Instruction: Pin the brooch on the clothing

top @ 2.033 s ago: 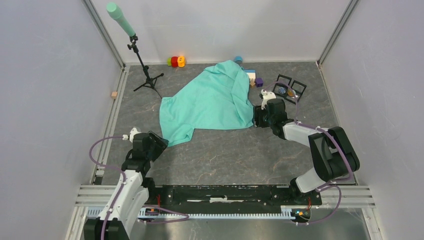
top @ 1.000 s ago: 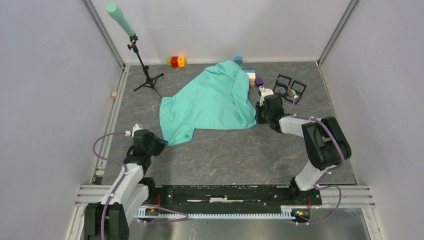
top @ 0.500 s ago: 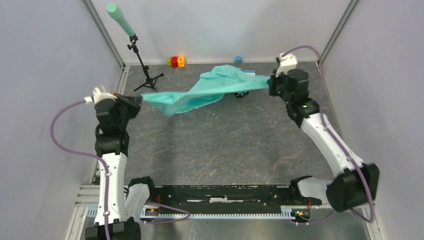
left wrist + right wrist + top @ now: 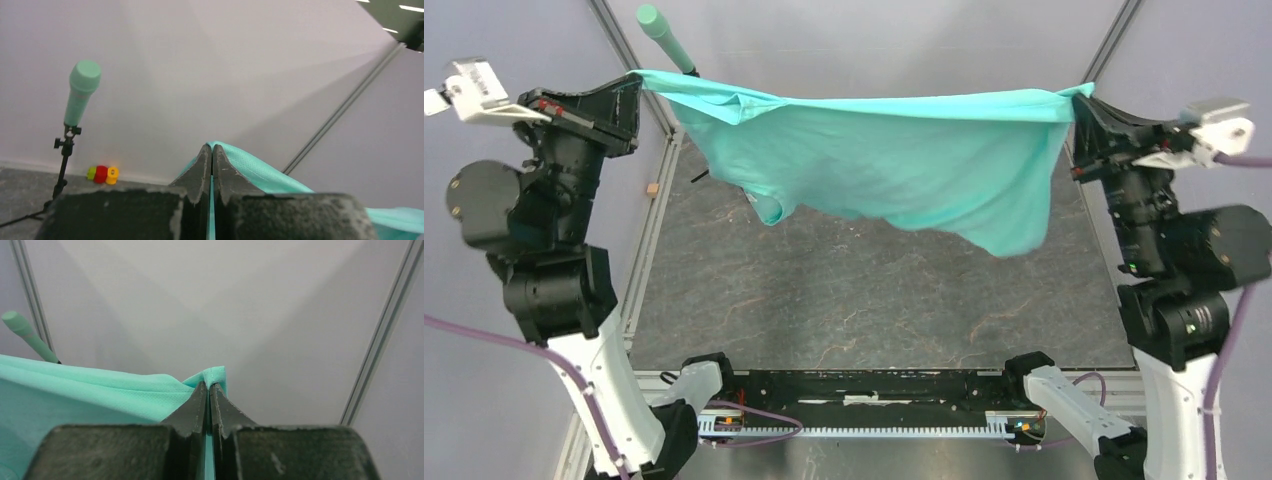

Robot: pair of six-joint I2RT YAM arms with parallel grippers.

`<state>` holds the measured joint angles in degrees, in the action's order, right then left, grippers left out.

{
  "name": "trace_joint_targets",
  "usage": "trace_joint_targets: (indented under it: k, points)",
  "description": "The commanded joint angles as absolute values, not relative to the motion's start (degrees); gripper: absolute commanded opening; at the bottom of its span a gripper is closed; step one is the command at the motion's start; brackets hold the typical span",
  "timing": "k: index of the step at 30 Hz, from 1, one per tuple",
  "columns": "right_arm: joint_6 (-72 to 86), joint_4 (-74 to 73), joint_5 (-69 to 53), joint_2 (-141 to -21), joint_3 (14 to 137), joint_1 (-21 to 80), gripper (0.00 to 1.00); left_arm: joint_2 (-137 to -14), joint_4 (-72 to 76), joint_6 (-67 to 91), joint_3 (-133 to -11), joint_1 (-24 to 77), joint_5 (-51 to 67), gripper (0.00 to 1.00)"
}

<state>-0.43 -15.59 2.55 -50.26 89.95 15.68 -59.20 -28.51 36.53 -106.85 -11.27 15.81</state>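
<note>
Clothing (image 4: pixel 894 160) hangs stretched between left gripper (image 4: pixel 635 82) and right gripper (image 4: pixel 1079 101).

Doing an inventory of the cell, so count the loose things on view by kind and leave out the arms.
T-shirt: 1
Microphone on stand: 1
Small tan block: 1
Small toys by the back wall: 3, green toy, red toy, yellow toy
Total: 6

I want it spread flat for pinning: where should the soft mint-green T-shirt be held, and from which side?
Pinch the soft mint-green T-shirt at its top edge's two corners, each from its outer side, as the left gripper and right gripper do: the edge runs taut between them and the body hangs open below.
</note>
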Motion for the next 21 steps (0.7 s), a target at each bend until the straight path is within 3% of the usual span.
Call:
trace_joint_targets:
  k: [1, 9, 14, 21]
  points:
    - [-1.3, -17.5, 0.1, -48.8, 92.5, 15.4, 0.08, -59.5, -31.6, 33.2, -112.4, -11.8, 22.2, 0.02]
    - [-0.5, -18.9, 0.2, -47.7, 88.5, 15.4, 0.05, -61.7, -33.3, 34.8, -112.4, -11.9, 28.9, 0.02]
    - [-3.4, -22.8, -13.8, -43.5, 88.1, 15.4, 0.06, -60.2, -30.1, 39.1, -112.1, -11.9, 38.7, 0.02]
    - [-7.2, -25.3, -19.8, -36.3, 86.7, 15.4, 0.08, -54.4, -34.6, 36.4, -112.6, -11.9, 35.5, 0.02]
